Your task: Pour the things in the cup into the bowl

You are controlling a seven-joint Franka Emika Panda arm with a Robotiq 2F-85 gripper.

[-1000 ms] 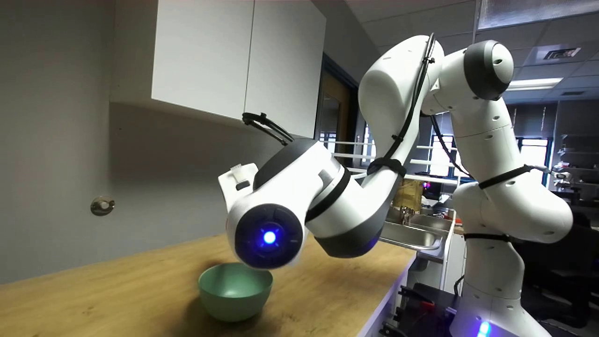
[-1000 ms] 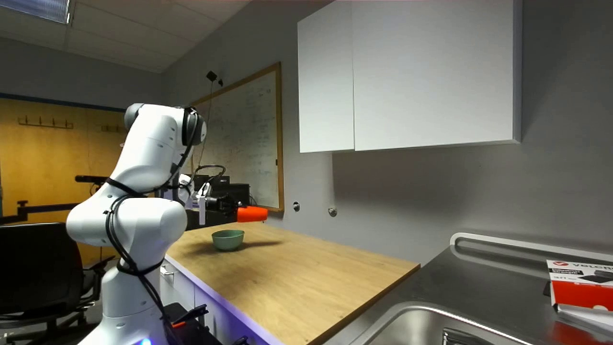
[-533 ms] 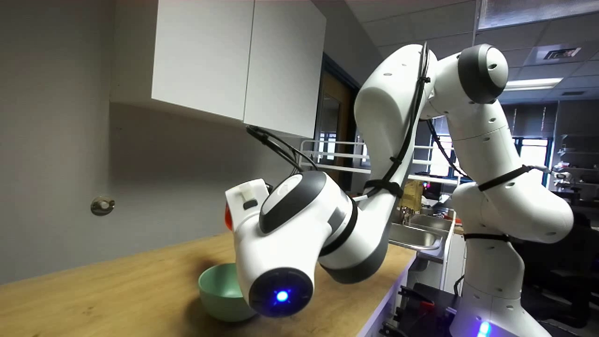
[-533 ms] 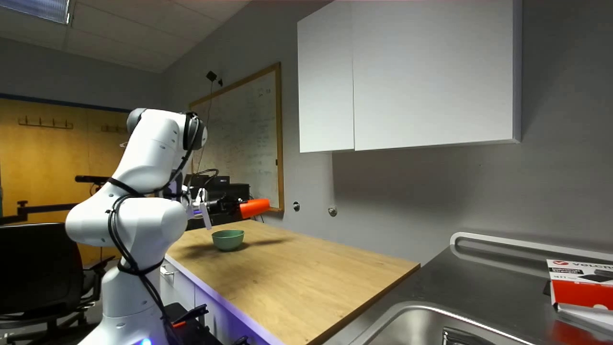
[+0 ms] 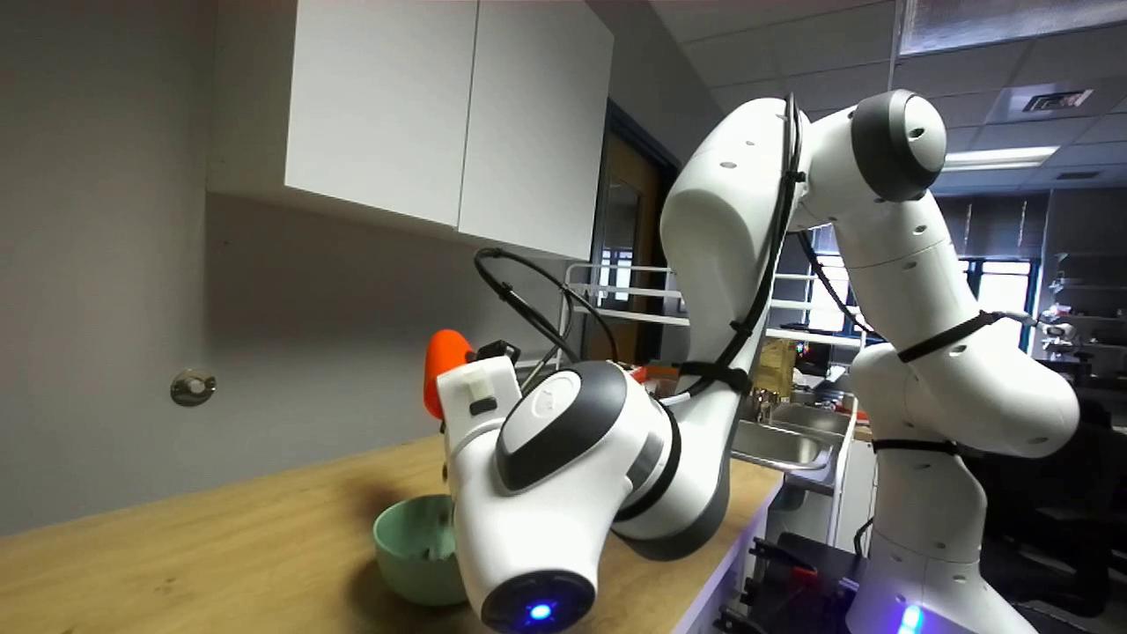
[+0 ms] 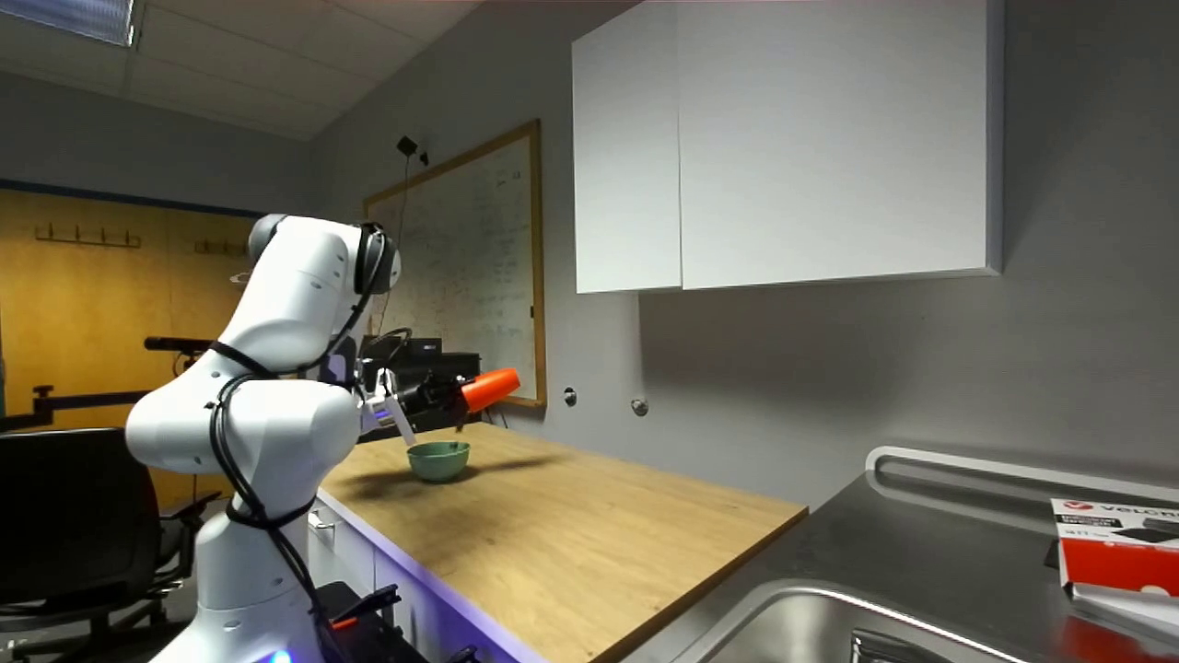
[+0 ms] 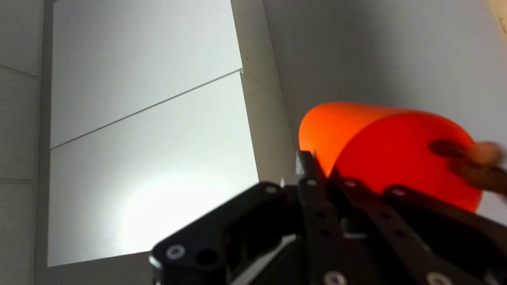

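The black, jointed pincer [image 7: 320,169] is clenched on the rim of a plain, tapered, red-orange plastic cup [image 7: 390,152]; how much of either finger lies inside the mouth, I cannot tell; the cup juts just beyond the pincer, tipped past level, its closed end raised and away, its mouth turned downward; in the wrist view the outer wall is bright orange, the inside a deeper, flatter red; at the mouth show brown pieces [image 7: 475,172], too blurred to name; dark bits hang in the air beneath the pincer in both exterior views, and some show within the wide, smooth, mint-green bowl [image 6: 438,468], though whether those rest or drop, I cannot tell; the bowl stands upright below the pincer, apart from the cup, with air between; in an exterior view the white and dark-grey robot arm [image 5: 563,493] hides part of its rim.

Under pincer and bowl lies a pale wooden worktop [image 6: 589,543]; its front edge runs on the robot's side, its end edge well apart from the pincer, a long stretch of wood between; higher than the pincer, and apart, hangs a white, flat-doored cupboard [image 5: 379,106], its lower edge above the cup's level; farthest from the pincer, past the worktop's end, are a dark counter [image 6: 958,525], a steel sink [image 6: 783,635] and a red-and-white box [image 6: 1119,552].
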